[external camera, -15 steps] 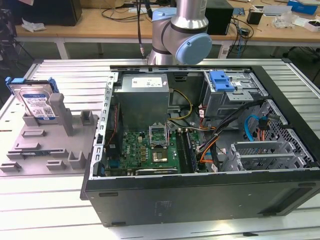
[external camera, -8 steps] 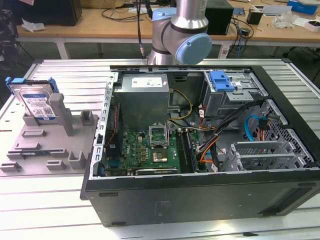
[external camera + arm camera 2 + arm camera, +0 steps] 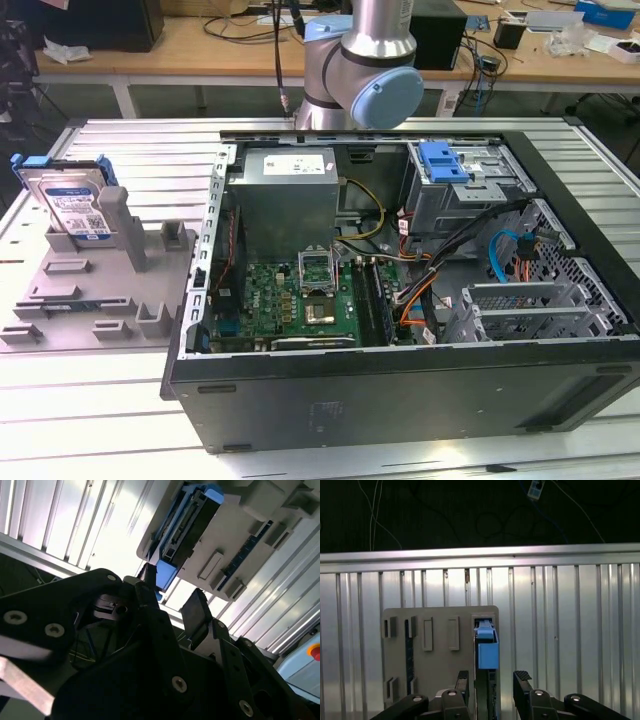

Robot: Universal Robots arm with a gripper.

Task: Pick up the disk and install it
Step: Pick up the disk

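gripper (image 3: pixel 492 681): fingers spread apart, nothing held, in both wrist views | disk (image 3: pixel 75 203): stands upright in grey slotted holder (image 3: pixel 100 290) on ribbed metal desk (image 3: pixel 100 400), exterior view's left, beside open computer case (image 3: pixel 400 390) | first wrist view: disk edge-on, in line with the gap between the fingers, not gripped

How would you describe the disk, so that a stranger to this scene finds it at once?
To the exterior view's left of the open computer case lies a grey holder plate. The disk stands on edge at its far end. Unlike the plain grey posts beside it, it is silver with a white-and-blue label and a blue frame.
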